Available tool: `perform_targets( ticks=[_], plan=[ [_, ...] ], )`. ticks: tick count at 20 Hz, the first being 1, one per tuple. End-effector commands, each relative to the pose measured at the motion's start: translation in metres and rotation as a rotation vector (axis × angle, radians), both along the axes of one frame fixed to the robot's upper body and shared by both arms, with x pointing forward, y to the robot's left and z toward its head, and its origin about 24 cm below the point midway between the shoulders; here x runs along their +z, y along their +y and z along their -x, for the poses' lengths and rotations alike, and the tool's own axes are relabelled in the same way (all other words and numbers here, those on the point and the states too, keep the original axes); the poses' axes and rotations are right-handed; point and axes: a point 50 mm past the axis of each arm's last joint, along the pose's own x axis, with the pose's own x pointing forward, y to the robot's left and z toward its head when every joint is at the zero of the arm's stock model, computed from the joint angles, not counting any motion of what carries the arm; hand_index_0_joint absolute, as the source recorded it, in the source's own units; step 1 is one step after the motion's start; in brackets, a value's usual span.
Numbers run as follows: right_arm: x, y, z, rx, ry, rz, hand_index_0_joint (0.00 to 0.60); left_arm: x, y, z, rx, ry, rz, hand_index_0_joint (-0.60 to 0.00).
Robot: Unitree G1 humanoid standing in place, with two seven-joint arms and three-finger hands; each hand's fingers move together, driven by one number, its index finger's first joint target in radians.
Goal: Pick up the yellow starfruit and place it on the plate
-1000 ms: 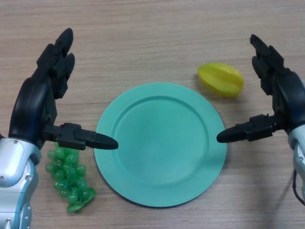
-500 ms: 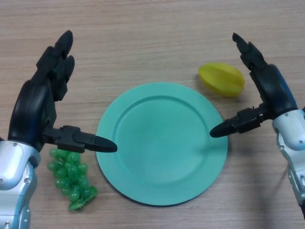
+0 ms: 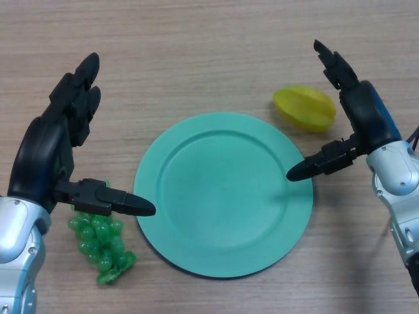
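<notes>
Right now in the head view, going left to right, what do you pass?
Left hand → green grapes → plate → yellow starfruit → right hand.

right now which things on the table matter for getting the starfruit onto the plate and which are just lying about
Belongs to the job:
- yellow starfruit, on the table beside the plate
- teal plate, nothing on it
- right hand, open, next to the starfruit

Just lying about:
- green grapes, left of the plate
- left hand, open, idle above the grapes
</notes>
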Motion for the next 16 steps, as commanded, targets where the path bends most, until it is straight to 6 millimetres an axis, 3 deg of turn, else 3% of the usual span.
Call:
perform_targets(
  ticks=[1, 16],
  plan=[
    [0.048, 0.001, -0.007, 0.016, -0.269, -0.032, 0.0, 0.041, 0.016, 0.006, 0.029, -0.26, -0.048, 0.0],
    [0.043, -0.002, -0.023, -0.001, -0.235, -0.076, 0.0, 0.039, 0.024, -0.005, 0.068, -0.265, -0.023, 0.0]
  ],
)
